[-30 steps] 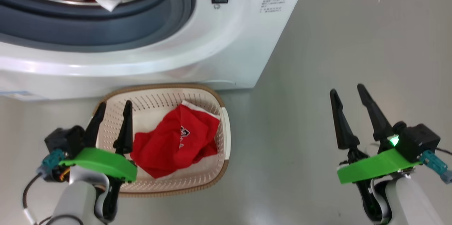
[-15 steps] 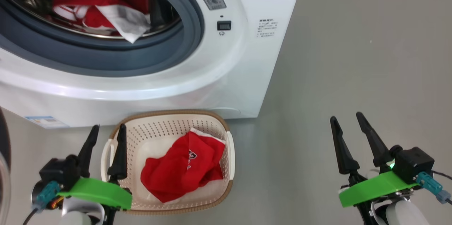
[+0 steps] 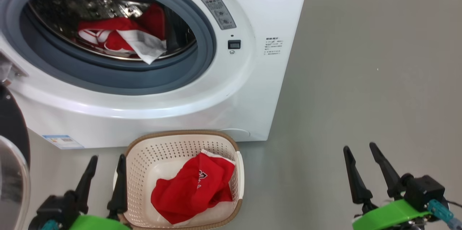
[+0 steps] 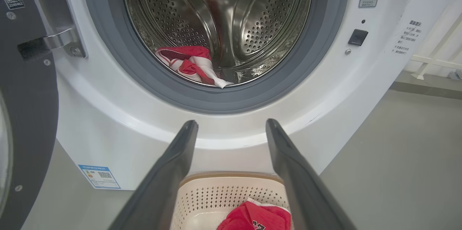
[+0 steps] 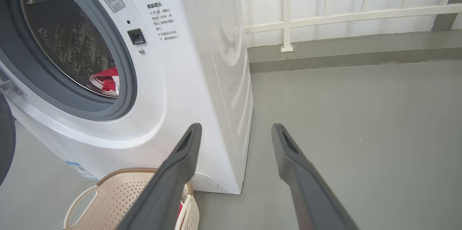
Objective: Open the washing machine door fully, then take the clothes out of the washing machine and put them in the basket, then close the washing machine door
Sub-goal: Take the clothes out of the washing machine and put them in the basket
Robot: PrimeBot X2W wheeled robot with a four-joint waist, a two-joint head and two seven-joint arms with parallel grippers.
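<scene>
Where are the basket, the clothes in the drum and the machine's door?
basket (image 3: 180, 133), head view, brown rim at the back.
clothes in the drum (image 3: 115, 26), head view, red fabric.
door (image 4: 29, 96), left wrist view, dark inner frame.

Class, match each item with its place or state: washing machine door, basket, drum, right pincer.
Column one:
1 washing machine door
2 basket
3 drum
4 right pincer

Column two:
A holds one red garment
B open and empty
C swung open at the left
D holds red-and-white clothes

Pairs: 1-C, 2-A, 3-D, 4-B.
</scene>
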